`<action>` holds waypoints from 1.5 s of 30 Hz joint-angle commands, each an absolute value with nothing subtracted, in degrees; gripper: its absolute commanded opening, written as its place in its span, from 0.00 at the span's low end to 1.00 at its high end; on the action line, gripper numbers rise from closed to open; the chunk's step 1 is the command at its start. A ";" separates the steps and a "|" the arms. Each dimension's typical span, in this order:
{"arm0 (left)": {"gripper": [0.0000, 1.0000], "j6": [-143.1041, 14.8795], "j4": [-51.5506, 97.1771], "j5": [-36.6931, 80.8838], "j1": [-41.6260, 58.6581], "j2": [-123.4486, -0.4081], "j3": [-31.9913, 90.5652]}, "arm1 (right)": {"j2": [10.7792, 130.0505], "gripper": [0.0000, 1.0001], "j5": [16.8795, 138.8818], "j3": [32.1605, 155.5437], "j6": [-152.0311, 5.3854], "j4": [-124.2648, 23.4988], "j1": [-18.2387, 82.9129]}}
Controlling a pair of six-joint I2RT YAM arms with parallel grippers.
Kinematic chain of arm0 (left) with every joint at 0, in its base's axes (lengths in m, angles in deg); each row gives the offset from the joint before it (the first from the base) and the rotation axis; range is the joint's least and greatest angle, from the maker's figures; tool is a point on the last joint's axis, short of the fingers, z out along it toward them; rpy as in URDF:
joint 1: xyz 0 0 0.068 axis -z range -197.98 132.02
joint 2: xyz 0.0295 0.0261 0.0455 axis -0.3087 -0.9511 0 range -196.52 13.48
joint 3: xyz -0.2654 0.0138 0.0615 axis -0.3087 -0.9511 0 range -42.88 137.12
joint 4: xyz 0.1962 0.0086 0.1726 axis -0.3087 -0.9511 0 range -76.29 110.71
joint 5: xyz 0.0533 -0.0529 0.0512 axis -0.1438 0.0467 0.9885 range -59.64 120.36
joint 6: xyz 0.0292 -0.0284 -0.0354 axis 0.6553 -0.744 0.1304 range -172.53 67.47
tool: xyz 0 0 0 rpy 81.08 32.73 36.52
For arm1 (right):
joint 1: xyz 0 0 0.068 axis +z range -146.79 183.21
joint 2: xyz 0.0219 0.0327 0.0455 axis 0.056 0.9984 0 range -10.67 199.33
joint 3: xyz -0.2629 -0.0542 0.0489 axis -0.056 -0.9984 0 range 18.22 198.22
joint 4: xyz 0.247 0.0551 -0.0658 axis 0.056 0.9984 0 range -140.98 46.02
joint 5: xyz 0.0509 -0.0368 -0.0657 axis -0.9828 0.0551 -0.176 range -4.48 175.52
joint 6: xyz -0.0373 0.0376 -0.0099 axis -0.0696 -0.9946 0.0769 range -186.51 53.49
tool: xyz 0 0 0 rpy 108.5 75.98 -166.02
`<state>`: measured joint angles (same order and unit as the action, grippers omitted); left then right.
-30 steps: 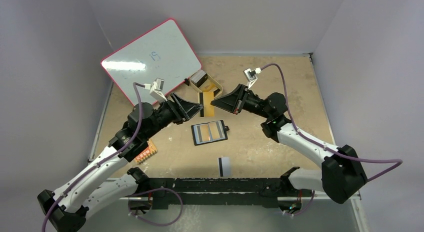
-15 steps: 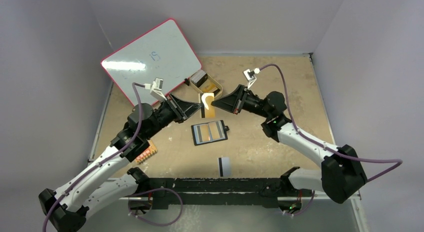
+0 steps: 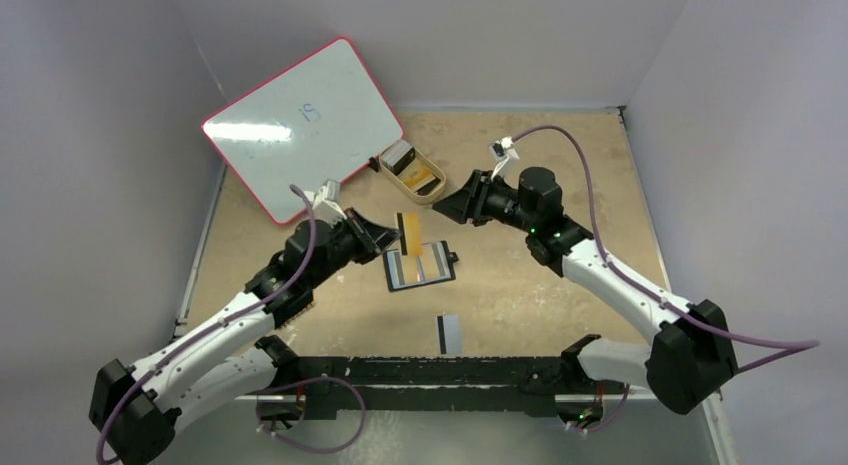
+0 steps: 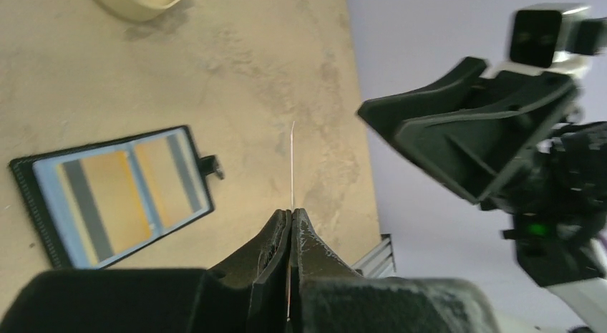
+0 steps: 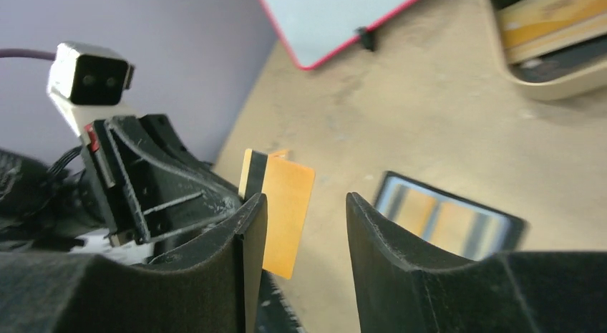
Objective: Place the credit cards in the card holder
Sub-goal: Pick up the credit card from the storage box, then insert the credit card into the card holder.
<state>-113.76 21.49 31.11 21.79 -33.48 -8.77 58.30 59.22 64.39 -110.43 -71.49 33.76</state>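
Pinched tight in the left jaws: the orange-gold card [image 3: 410, 234] with a black stripe, gripped by one end and held up off the worktop [image 3: 560, 165]. Seen edge-on as a thin line [image 4: 293, 161] from the left wrist, sticking straight out from the closed tips. Seen flat-on [image 5: 285, 211] from the right wrist. Up over the 12 o'clock edge of the card holder [image 3: 420, 265], not in a pocket.

Lying open and flat near the middle of the worktop: the black card holder [image 4: 114, 193], with orange and grey showing in its two pockets.

At 1 o'clock from the holder: the right jaws, wide apart, with nothing between them, pointing at the held card.

At 6 o'clock from the holder, well apart from it: a grey card [image 3: 449, 332] with a black stripe, flat on the worktop.

At 12 o'clock: a tan tray [image 3: 431, 191] with things in it.

At 10 o'clock: a whiteboard [image 3: 300, 125] with a red rim.

At 8 o'clock, partly hidden under the left arm: a small orange board [image 3: 297, 307].
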 commanded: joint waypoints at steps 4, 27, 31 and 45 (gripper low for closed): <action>0.00 -118.48 32.11 31.79 21.74 -43.20 -14.77 | 65.84 0.47 71.97 69.72 -90.82 -55.53 32.92; 0.00 -121.13 50.02 28.09 18.81 -56.72 -25.70 | 84.06 0.39 68.76 67.65 -85.64 -57.78 33.03; 0.00 -120.86 50.83 26.85 18.51 -56.64 -26.28 | 84.04 0.31 67.59 66.55 -86.27 -58.14 33.30; 0.00 -119.46 51.97 23.03 16.47 -56.79 -27.15 | 84.01 0.21 66.87 63.05 -88.57 -58.37 35.54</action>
<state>-120.80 47.54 24.97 16.95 -57.31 -26.87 84.60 67.98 64.00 -87.50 -57.37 35.07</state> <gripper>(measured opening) 0.006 0.214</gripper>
